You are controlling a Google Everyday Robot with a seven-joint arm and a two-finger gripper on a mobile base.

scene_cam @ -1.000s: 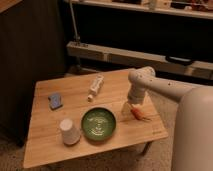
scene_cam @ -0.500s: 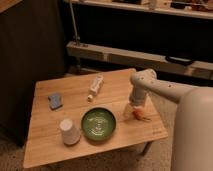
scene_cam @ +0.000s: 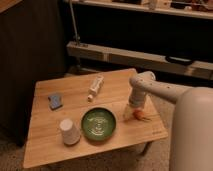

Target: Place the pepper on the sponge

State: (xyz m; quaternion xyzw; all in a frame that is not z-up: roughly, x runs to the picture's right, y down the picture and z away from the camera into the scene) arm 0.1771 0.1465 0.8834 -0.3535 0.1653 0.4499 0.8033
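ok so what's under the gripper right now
The gripper is low over the table, near its edge, with the orange-red pepper beneath it. Most of the pepper shows on the wood; the rest is covered by the gripper.

No text, label or number is legible.

Robot lab, gripper [scene_cam: 131,114] over wooden table [scene_cam: 75,97]

The gripper [scene_cam: 131,113] has dropped slightly lower and is now right at the pepper [scene_cam: 140,116].
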